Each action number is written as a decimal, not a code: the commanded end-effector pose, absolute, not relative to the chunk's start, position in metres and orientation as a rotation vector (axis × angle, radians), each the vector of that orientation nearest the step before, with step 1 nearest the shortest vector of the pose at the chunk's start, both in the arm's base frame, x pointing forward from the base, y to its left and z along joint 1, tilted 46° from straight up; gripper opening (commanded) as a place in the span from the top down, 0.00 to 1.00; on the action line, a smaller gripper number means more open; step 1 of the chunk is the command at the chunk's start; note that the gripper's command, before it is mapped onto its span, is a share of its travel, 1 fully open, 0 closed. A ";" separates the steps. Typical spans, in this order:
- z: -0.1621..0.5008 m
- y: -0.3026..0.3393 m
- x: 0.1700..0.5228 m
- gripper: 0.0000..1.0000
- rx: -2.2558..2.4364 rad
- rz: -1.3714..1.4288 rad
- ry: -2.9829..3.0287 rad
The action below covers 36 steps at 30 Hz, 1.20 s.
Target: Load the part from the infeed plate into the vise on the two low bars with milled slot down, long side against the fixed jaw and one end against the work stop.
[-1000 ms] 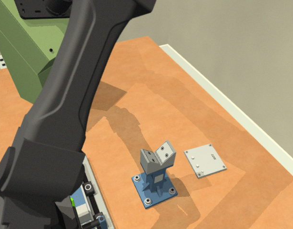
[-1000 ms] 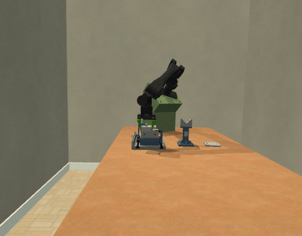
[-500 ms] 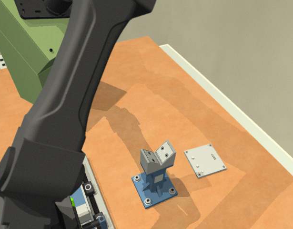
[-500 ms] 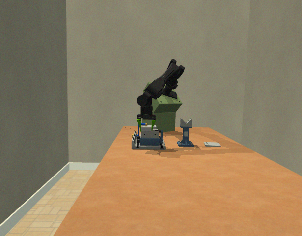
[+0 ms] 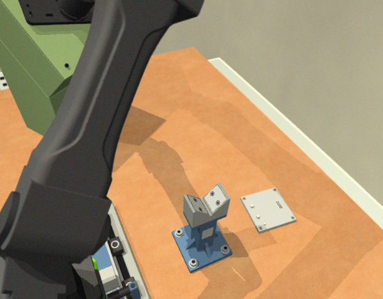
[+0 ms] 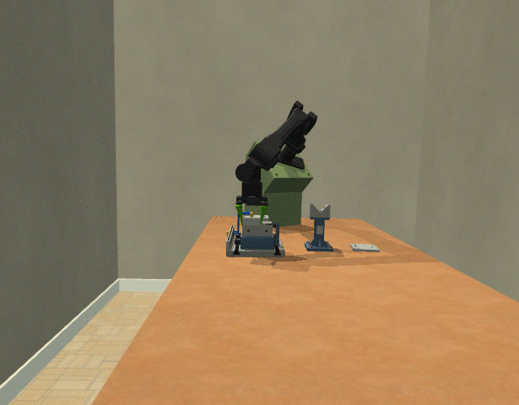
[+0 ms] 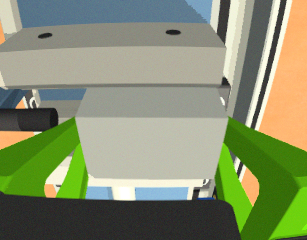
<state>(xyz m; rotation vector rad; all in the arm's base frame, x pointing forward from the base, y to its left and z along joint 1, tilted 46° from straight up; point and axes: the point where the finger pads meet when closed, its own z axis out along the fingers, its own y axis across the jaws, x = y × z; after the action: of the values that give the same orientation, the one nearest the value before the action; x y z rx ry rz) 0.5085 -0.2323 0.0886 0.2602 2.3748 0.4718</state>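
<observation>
The part [image 7: 153, 132] is a plain grey block held between my green fingers. My gripper [image 7: 151, 120] is shut on it, right over the vise [image 6: 255, 240]. In the wrist view the part's far long side lies close under a grey jaw [image 7: 109, 56] with two holes; I cannot tell whether they touch. A black rod [image 7: 23, 119] sticks out at the part's left end. The slot is hidden. In the exterior view the gripper [image 6: 251, 213] stands upright over the vise with the part [image 6: 251, 218] between the jaws. In the top view the arm hides most of the vise [image 5: 116, 273].
The V-block [image 5: 205, 205] on its blue stand is right of the vise and empty. The infeed plate [image 5: 268, 208] lies flat further right, empty. A green machine housing [image 5: 33, 64] stands behind the arm. The table edge runs along the right.
</observation>
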 end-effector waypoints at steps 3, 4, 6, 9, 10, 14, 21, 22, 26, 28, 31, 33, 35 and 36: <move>0.101 -0.244 0.510 1.00 0.254 0.438 2.353; 0.101 -0.244 0.510 1.00 0.254 0.438 2.353; 0.101 -0.244 0.510 1.00 0.254 0.438 2.353; 0.101 -0.244 0.510 1.00 0.254 0.438 2.353; 0.101 -0.244 0.510 1.00 0.254 0.438 2.353; 0.101 -0.244 0.510 1.00 0.254 0.438 2.353; 0.101 -0.244 0.510 1.00 0.254 0.439 2.354; 0.100 -0.244 0.510 1.00 0.255 0.439 2.354; 0.100 -0.245 0.510 1.00 0.259 0.438 2.354; 0.100 -0.246 0.509 1.00 0.261 0.437 2.354; 0.098 -0.246 0.509 1.00 0.262 0.440 2.357; 0.106 -0.247 0.510 1.00 0.253 0.427 2.345; 0.106 -0.246 0.510 1.00 0.252 0.428 2.345; 0.106 -0.246 0.510 1.00 0.253 0.429 2.346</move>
<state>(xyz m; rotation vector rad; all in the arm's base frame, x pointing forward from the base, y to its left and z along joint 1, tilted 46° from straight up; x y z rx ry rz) 0.5099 -0.2320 0.0896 0.2556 2.3740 0.4704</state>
